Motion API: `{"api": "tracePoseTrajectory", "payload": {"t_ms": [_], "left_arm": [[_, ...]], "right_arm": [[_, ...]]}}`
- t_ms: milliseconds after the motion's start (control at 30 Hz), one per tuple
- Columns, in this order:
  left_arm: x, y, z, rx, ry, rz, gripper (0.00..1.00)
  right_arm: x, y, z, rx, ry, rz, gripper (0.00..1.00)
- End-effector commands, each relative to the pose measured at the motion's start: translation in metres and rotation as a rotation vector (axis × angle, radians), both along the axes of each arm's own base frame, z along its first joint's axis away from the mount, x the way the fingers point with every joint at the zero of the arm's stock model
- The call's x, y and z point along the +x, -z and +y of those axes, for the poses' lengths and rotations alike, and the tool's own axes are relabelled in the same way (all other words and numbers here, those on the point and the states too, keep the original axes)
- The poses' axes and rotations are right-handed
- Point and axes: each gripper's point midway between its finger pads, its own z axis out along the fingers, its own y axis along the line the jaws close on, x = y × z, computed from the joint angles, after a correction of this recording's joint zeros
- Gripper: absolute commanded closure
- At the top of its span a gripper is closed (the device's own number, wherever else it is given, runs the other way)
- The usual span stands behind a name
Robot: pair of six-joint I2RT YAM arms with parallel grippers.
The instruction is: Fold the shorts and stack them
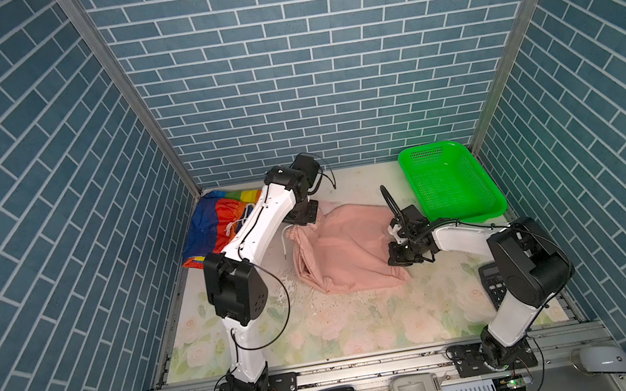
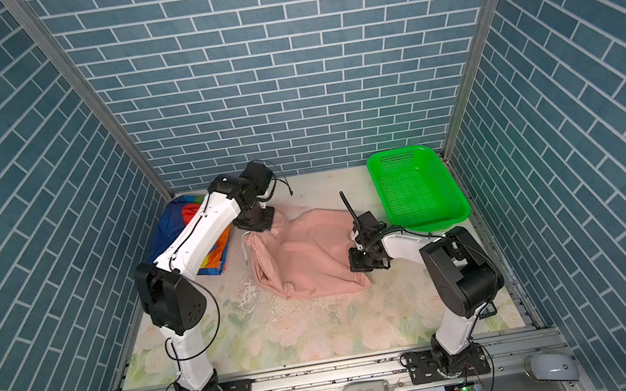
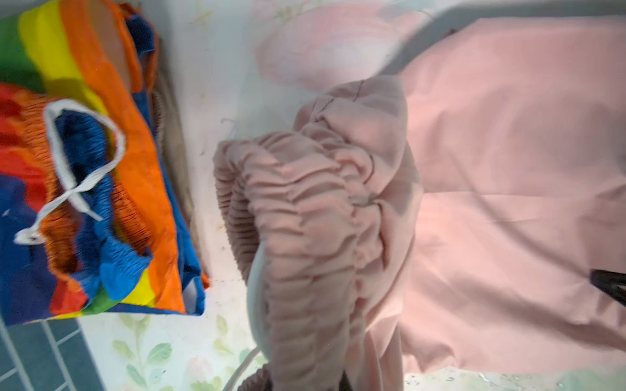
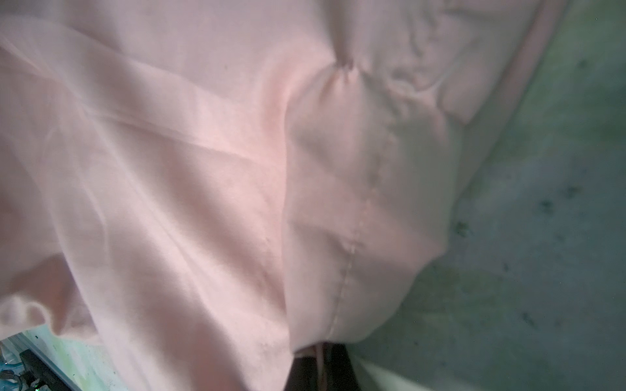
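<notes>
Counting two pairs of shorts in plain sight: pink shorts (image 1: 347, 254) mid-table, rainbow shorts (image 1: 215, 228) at ten o'clock. One green basket (image 1: 451, 188) at two o'clock, bare mesh showing. Two arms bent, left raised, right low: left claw (image 1: 311, 218) pinched on the pink waistband, right claw (image 1: 398, 259) pinched on the pink leg edge at four o'clock.

pink shorts (image 1: 347, 250): matt soft cloth, gathered waistband. rainbow shorts (image 1: 207, 229): shiny slick fabric. basket (image 1: 448, 184): glossy green plastic mesh. tabletop (image 1: 364, 323): scuffed, worn floral print.
</notes>
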Motion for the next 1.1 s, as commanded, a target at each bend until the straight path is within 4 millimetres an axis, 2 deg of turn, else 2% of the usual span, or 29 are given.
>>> {"api": "tracePoseTrajectory", "payload": {"t_ms": [0,300,400,467,533,633,700,767,867,933,967,1000,1067], "left_arm": [[-0.008,0.006,-0.034,-0.041,0.018,0.060,1.00],[0.004,0.031,-0.113,-0.263,-0.023,0.131,1.00],[0.003,0.044,-0.137,-0.346,-0.034,0.164,1.00],[0.005,0.053,-0.149,-0.394,-0.046,0.173,0.94],[0.006,0.063,-0.159,-0.437,-0.058,0.177,0.94],[0.004,0.077,-0.176,-0.504,-0.070,0.188,0.94],[0.002,0.089,-0.184,-0.541,-0.085,0.198,0.85],[0.000,0.100,-0.190,-0.582,-0.097,0.206,0.83],[0.002,0.101,-0.205,-0.706,-0.110,0.196,0.70],[0.007,0.078,-0.216,-0.819,-0.087,0.147,0.59],[0.009,0.060,-0.220,-0.867,-0.063,0.110,0.40],[0.011,0.038,-0.220,-0.901,-0.035,0.068,0.02],[0.011,-0.004,-0.213,-0.930,0.019,-0.012,0.00]], "right_arm": [[-0.001,0.004,0.004,0.013,0.018,0.010,1.00],[-0.007,0.013,0.007,0.037,0.016,0.027,1.00],[-0.007,0.015,0.008,0.043,0.017,0.028,1.00],[-0.008,0.016,0.008,0.047,0.015,0.031,1.00],[-0.009,0.017,0.010,0.056,0.014,0.035,0.99],[-0.011,0.017,0.009,0.059,0.016,0.038,0.95],[-0.012,0.017,0.008,0.059,0.017,0.038,0.90],[-0.014,0.017,0.008,0.059,0.015,0.037,0.83],[-0.016,0.013,0.008,0.069,0.012,0.036,0.72],[-0.017,0.007,0.007,0.071,0.008,0.029,0.65],[-0.018,0.001,0.005,0.067,0.007,0.020,0.60],[-0.019,-0.007,0.002,0.056,0.007,0.000,0.55],[-0.019,-0.023,-0.009,0.013,0.014,-0.044,0.45]]}}
